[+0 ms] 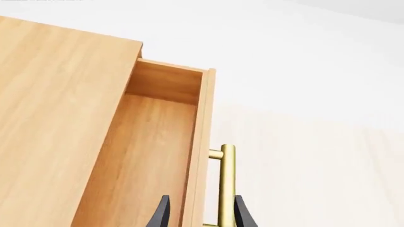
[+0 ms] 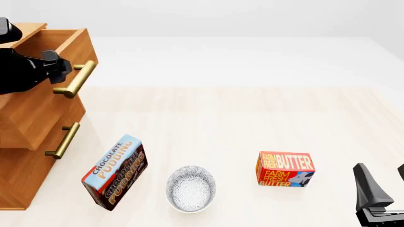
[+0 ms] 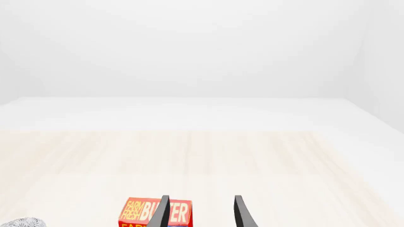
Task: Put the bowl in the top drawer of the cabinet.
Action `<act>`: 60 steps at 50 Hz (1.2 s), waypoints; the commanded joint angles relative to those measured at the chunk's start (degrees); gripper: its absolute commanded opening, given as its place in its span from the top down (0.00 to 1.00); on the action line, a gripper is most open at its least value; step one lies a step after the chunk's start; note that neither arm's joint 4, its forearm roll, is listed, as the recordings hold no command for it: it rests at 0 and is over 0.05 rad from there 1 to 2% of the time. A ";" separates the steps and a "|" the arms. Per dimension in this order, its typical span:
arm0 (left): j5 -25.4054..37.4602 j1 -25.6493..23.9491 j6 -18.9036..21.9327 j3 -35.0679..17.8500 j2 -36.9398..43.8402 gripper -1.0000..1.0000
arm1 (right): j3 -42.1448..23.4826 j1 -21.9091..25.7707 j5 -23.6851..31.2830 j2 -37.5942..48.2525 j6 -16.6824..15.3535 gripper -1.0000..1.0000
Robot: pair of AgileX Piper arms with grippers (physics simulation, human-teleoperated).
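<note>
The bowl [image 2: 190, 188], small, white and grey-blue patterned, sits upright on the table near the front edge; a sliver of the bowl [image 3: 22, 222] shows in the right wrist view. At the left stands the cabinet [image 2: 25, 156] with its top drawer [image 2: 54, 43] pulled out, and the inside of the top drawer [image 1: 151, 156] holds nothing. My left gripper [image 2: 63, 71] is at the drawer's brass handle [image 1: 227, 184]. The left gripper [image 1: 201, 198] is open, its fingers straddling the drawer front and the handle. My right gripper [image 2: 382, 177] hangs open at the front right, holding nothing, well right of the bowl.
A chocolate pudding box [image 2: 115, 172] stands tilted left of the bowl. A red butter box [image 2: 285, 169] is to the bowl's right, just ahead of the right gripper [image 3: 200, 201]. The lower drawer's handle [image 2: 63, 140] sticks out below the open drawer.
</note>
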 commanded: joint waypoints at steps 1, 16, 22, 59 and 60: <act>0.12 -1.83 0.45 1.48 1.70 0.00 | 0.00 0.00 0.00 -0.01 0.02 0.00; 0.37 -3.43 1.39 1.26 1.98 0.00 | 0.00 0.00 0.00 0.00 0.02 0.00; 0.45 -3.53 1.35 1.18 2.06 0.00 | 0.00 0.00 0.00 0.00 0.00 0.00; 0.99 -9.37 0.67 -0.10 5.08 0.00 | 0.00 0.01 0.00 0.00 0.00 0.00; 0.96 -9.58 0.62 -0.04 5.11 0.00 | 0.00 0.01 0.00 0.01 0.00 0.00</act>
